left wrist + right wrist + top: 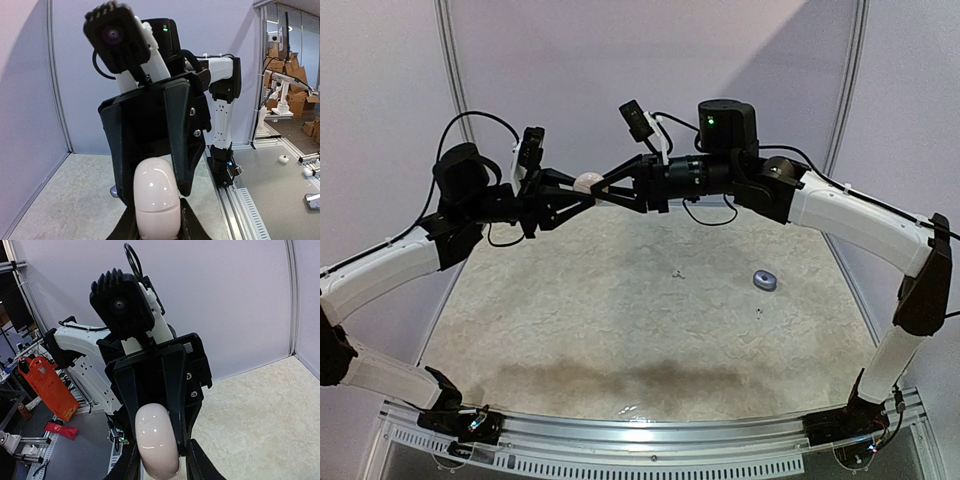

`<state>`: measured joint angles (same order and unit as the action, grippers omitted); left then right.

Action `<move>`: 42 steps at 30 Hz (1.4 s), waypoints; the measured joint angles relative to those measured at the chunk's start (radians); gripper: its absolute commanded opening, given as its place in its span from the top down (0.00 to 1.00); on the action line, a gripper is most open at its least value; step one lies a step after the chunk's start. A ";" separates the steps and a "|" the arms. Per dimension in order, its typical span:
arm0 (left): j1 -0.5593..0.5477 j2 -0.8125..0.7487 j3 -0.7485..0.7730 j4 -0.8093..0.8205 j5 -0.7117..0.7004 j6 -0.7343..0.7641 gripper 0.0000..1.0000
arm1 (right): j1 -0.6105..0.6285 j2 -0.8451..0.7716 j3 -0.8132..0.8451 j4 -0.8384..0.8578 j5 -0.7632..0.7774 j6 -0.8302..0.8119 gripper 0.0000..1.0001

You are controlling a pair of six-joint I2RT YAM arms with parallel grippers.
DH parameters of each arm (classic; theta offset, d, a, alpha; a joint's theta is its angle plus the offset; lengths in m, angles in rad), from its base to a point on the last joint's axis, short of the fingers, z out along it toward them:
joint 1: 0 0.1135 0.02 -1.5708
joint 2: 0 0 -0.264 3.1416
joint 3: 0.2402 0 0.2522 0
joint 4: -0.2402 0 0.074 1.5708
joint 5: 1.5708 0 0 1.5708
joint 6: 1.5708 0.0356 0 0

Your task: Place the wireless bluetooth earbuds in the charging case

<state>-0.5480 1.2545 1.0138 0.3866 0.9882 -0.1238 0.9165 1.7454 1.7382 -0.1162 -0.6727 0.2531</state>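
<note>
Closest to both wrist cameras is a pale, glossy oval case (156,197) with a faint seam low across it; its lower end is cut off by the frame edge in each wrist view, and whether the lid is ajar cannot be told; the left gripper (582,190) and the right gripper (613,192) meet nose to nose in the air above the far part of the tabletop (620,330), each clamped on the case from its own side; only slivers of each arm's own fingers (195,230) show at the bottom of its view, pressed against the case's flanks; the opposite gripper's black body hides whatever lies behind the case; the earbuds (677,271) lie on the tabletop, well apart from the case, one speck just right of the middle and another earbud (758,313) nearer the right edge, both too small to make out; just beyond that second speck sits a small grey-blue disc (764,281).
</note>
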 measured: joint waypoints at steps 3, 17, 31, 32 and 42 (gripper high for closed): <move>0.002 0.002 0.000 -0.002 -0.001 -0.010 1.00 | -0.003 0.003 0.011 -0.003 -0.010 -0.006 0.83; 0.001 0.002 0.000 -0.008 -0.003 -0.035 0.74 | -0.006 0.005 0.025 -0.034 -0.032 -0.025 1.00; -0.005 0.003 0.001 -0.186 -0.047 0.148 0.28 | 0.017 0.000 0.034 -0.187 0.077 -0.087 1.00; -0.005 0.004 0.005 -0.234 -0.042 0.192 0.34 | 0.018 0.000 0.044 -0.209 0.090 -0.099 1.00; -0.005 0.019 0.048 -0.404 -0.006 0.390 0.48 | 0.063 0.001 0.188 -0.426 0.221 -0.264 1.00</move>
<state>-0.5529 1.2739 1.0622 -0.0177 0.9821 0.2665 0.9794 1.7462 1.9263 -0.5423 -0.4515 -0.0113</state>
